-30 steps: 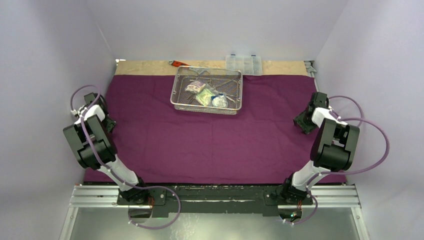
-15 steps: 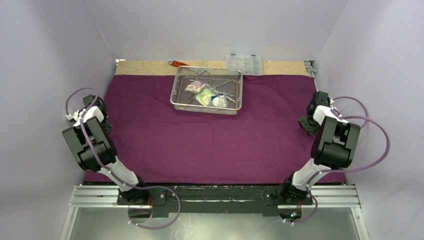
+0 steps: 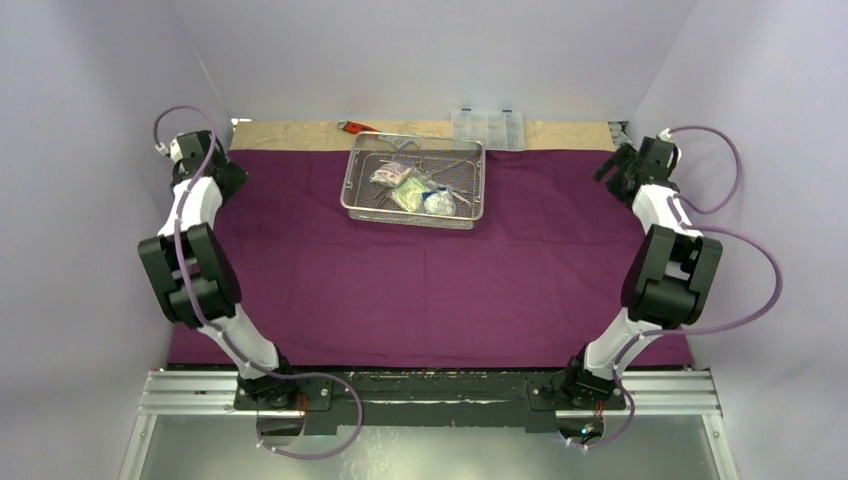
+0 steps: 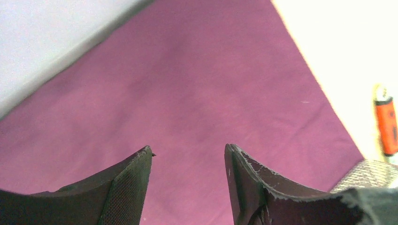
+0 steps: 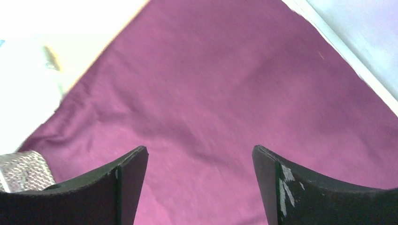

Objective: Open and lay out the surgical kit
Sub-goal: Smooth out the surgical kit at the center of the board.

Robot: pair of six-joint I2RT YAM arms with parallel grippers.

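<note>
1. Seen from above, the dark-purple cloth [image 3: 430,280] lies spread flat over most of the table [image 3: 290,133]. The table's bare tan strip shows only along the far edge.
2. The wire-mesh tray [image 3: 400,217] sits on the cloth at its far middle, with the clear packets [image 3: 410,190] lying inside it. Thin steel pieces lie there too, too small to tell tweezers from forceps.
3. The top view shows the clear compartment box [image 3: 487,127], on the bare strip just behind the tray's far right corner. It alone shows both arms at once: the left claw [image 3: 228,178] is over the cloth's far left corner and the right claw [image 3: 608,168] over its far right corner.
4. The top view is too coarse to show how either claw is set; the wrist views settle that.
5. The left wrist view shows that claw parted, with nothing between its fingers [image 4: 126,187] and only cloth beyond. The red-handled wrench [image 4: 386,124] lies on the bare strip at the right, and a tray corner shows at lower right.
6. The right wrist view shows its claw parted wider and also empty. Cloth lies beyond it, a tray corner shows at lower left, and the bare strip is washed out white.
7. Neither wrist view shows whether the fingertips touch the cloth.
</note>
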